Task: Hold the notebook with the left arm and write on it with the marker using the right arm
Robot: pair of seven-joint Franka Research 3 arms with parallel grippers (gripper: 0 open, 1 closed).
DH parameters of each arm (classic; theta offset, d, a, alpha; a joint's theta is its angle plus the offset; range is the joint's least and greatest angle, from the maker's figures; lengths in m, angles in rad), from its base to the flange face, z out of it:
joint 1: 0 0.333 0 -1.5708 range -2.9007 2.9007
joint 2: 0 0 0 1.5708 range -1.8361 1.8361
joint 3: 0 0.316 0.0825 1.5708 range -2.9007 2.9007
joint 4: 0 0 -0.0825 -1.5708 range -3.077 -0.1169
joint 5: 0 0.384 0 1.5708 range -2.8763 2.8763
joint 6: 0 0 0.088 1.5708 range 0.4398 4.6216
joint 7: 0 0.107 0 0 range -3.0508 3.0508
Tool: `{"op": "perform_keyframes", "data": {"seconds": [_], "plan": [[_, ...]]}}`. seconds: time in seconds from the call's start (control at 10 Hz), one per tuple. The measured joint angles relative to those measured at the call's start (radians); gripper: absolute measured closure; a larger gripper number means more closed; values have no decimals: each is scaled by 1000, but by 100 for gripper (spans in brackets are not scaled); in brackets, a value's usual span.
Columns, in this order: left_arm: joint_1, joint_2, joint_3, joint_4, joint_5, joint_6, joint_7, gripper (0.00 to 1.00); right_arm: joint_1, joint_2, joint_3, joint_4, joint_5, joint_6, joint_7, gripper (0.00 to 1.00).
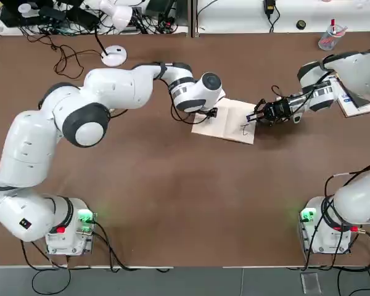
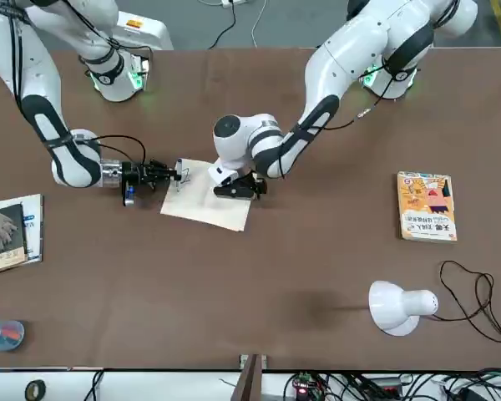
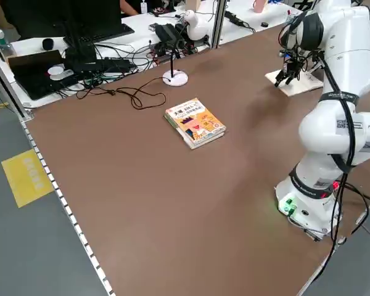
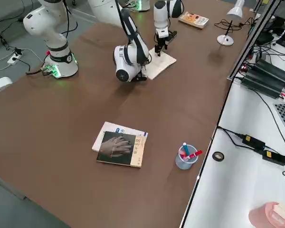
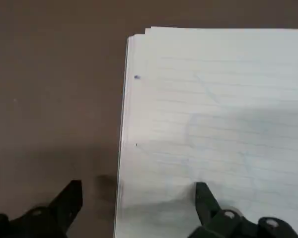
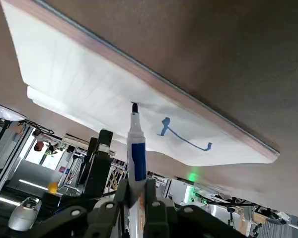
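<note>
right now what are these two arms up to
Two robot arms are working over a notebook near the middle of the table. The left gripper sits at one edge of the pad, jaws open, one finger over the page and the other over the table. The right gripper is shut on a marker, whose tip is at the page. A blue stroke is already drawn beside the tip.
</note>
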Motion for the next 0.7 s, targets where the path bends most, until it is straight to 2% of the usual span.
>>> {"op": "perform_keyframes", "data": {"seconds": [0.7], "plan": [[0,0,0,0,0,1,0,0,27,0,0,-3,13,-1,-5,84]]}}
